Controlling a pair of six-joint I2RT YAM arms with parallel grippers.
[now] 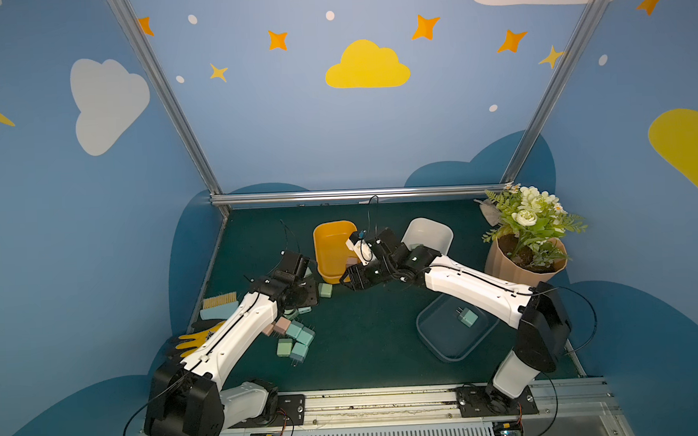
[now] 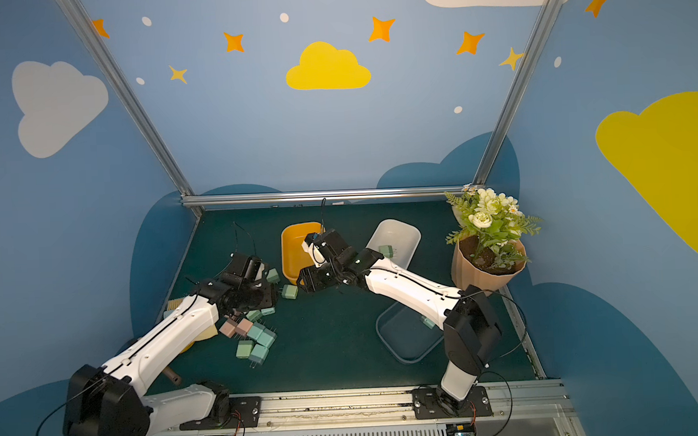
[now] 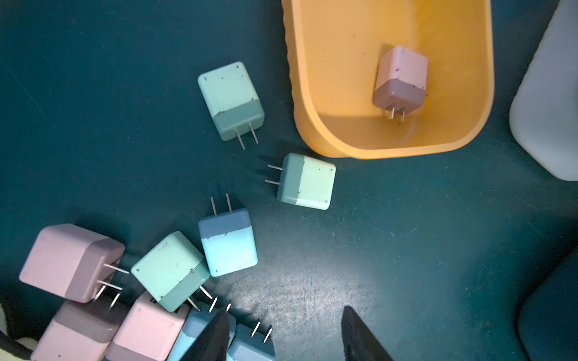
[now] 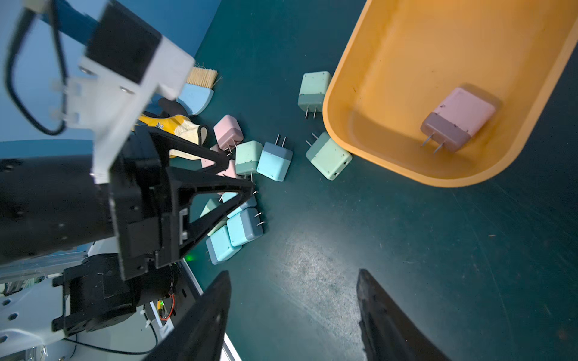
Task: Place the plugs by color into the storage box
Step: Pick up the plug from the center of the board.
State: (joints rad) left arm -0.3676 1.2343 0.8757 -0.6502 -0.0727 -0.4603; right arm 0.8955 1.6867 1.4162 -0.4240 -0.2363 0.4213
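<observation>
left wrist view — left pincer (image 3: 285,309) wide, empty (right pincer (image 4: 294,271) too); plugs (image 3: 169,268) beside yellow bin (image 3: 298,93), nearer the left.

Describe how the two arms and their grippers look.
Both the left arm and the right arm have white shells between bulky black joint housings, with thin black cables running along them. The left gripper and the right gripper are black and taper to points.
</observation>
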